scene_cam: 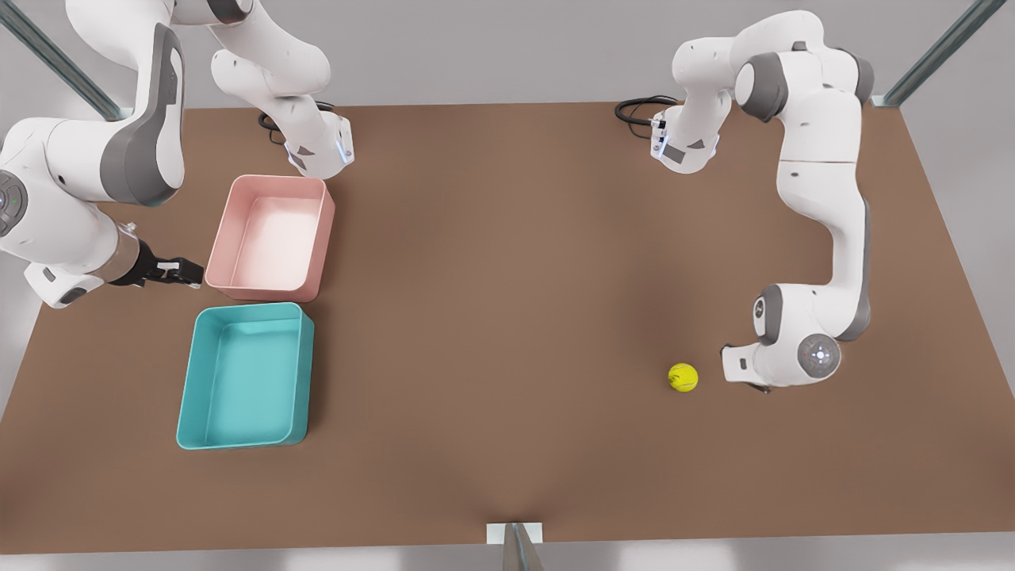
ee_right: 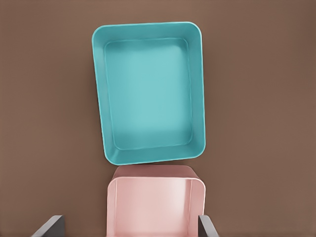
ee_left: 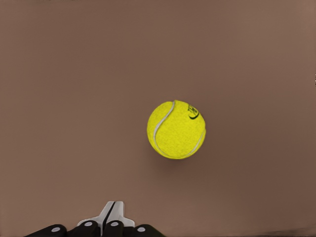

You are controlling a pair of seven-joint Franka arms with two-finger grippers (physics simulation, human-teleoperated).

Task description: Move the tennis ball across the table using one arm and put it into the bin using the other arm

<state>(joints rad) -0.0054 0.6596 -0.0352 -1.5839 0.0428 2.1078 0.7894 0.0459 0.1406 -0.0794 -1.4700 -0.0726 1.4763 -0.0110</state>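
Ball: your tennis ball (scene_cam: pixel 683 377) lies on the table (scene_cam: pixel 507 317) — well apart from the teal bin (scene_cam: pixel 244 377).
Left gripper (ee_left: pixel 109 217): fingers together, beside the ball.
Right gripper (scene_cam: pixel 176 271): fingers apart — beside the pink bin (scene_cam: pixel 272 237).

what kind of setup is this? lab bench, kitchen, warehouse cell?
Most likely a simulated tabletop test bench, not a kitchen or warehouse. A bare brown table carries two white arms, a teal bin beside a pink bin, and one tennis ball. Metal frame struts stand at the corners against plain grey walls.

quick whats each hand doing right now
Left hand: closed, holding nothing; the tennis ball lies apart from it.
Right hand: open, holding nothing.
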